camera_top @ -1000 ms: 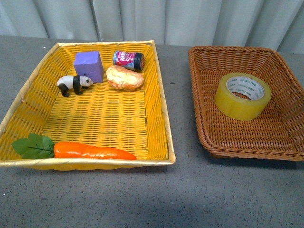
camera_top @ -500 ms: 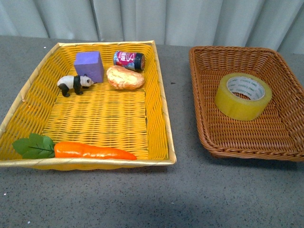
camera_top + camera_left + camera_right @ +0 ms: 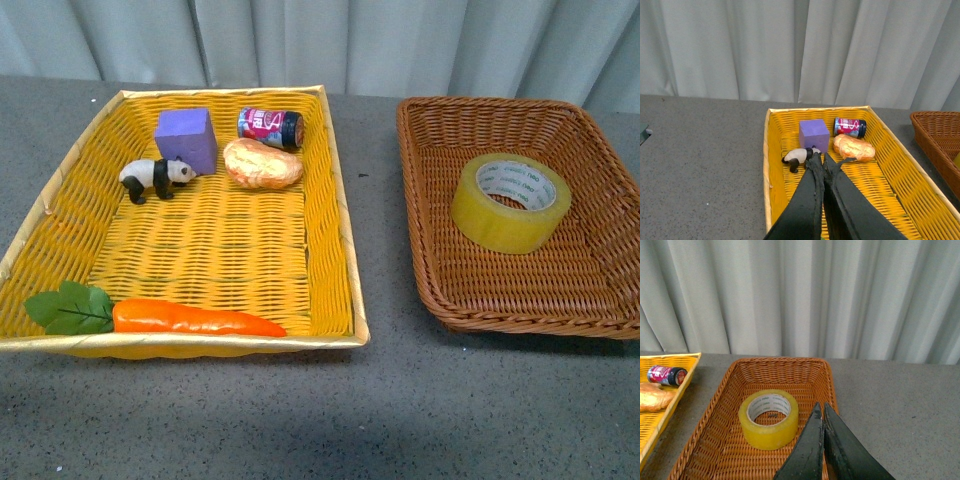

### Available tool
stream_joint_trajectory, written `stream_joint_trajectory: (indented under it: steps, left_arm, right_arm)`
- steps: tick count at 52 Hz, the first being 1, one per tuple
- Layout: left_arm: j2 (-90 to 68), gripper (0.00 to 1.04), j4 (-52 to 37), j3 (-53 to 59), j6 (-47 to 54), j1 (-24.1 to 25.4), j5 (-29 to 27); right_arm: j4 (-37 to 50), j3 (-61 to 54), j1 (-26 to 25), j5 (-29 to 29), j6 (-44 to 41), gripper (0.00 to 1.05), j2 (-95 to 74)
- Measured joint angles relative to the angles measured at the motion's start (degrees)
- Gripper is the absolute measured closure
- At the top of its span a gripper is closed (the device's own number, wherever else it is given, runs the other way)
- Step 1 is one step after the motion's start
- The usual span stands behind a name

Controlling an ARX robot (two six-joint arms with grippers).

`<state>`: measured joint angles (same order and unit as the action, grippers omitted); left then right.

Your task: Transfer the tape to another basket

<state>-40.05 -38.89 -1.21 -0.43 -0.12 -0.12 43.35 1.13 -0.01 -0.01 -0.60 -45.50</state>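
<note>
The yellow tape roll (image 3: 511, 202) lies flat in the middle of the brown wicker basket (image 3: 430, 270) on the right of the table. The right wrist view shows the same tape (image 3: 769, 419) inside the basket (image 3: 715, 425), with my right gripper (image 3: 821, 409) shut and empty, raised above the basket's edge beside the roll. My left gripper (image 3: 820, 159) is shut and empty, held above the yellow basket (image 3: 769, 165). Neither arm shows in the front view.
The yellow woven basket (image 3: 335, 210) on the left holds a purple block (image 3: 187, 138), a panda figure (image 3: 155, 177), a bread piece (image 3: 262, 164), a small can (image 3: 270, 127) and a carrot (image 3: 180, 317). Grey tabletop (image 3: 385, 400) lies between and in front of the baskets; a curtain hangs behind.
</note>
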Motion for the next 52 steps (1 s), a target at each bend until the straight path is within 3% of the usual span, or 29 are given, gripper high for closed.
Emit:
stream_joint_trajectory:
  steps: [33, 52]
  left_arm:
    - [22.9, 1.01, 21.5, 0.0, 0.0, 0.0, 0.0]
    - [29.2, 1.01, 27.8, 0.0, 0.0, 0.0, 0.0]
  right_arm:
    - [-23.5, -0.9, 0.0, 0.0, 0.0, 1.04, 25.7]
    - [-30.5, -0.9, 0.0, 0.0, 0.0, 1.04, 32.9]
